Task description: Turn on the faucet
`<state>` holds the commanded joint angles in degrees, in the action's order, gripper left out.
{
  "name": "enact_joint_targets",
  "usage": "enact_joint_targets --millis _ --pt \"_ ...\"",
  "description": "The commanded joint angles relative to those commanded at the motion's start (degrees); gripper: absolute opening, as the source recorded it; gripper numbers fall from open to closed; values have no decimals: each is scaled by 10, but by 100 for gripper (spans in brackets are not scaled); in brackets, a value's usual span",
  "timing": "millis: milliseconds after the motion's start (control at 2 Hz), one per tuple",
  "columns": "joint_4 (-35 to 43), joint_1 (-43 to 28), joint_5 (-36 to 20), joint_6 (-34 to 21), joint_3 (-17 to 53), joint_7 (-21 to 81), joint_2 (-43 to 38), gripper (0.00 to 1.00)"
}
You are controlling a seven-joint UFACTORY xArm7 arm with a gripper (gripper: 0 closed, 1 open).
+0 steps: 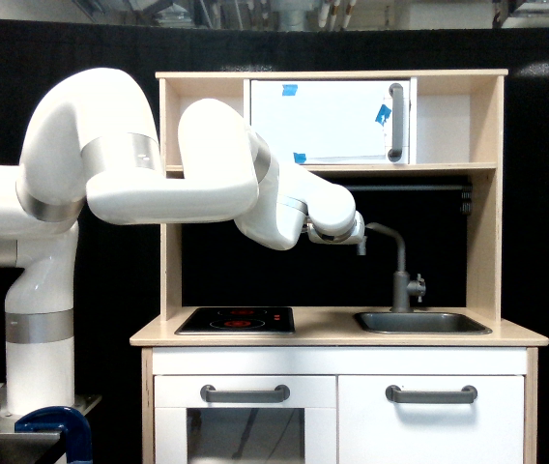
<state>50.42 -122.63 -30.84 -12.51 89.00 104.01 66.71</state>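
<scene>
Fingers hidden behind wrist, gripper [357, 239] at faucet [399, 272] spout

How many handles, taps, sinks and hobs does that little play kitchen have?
Grey bar handles: 3, one on the upper cabinet door, one on the oven drawer, one on the lower right door
Faucet: 1
Sink: 1
Hob: 1
Total: 6
</scene>
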Motion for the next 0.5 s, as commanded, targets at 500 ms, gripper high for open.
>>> enact_joint_targets --millis 500 --pt "23 -67 38 47 13 -24 27 100"
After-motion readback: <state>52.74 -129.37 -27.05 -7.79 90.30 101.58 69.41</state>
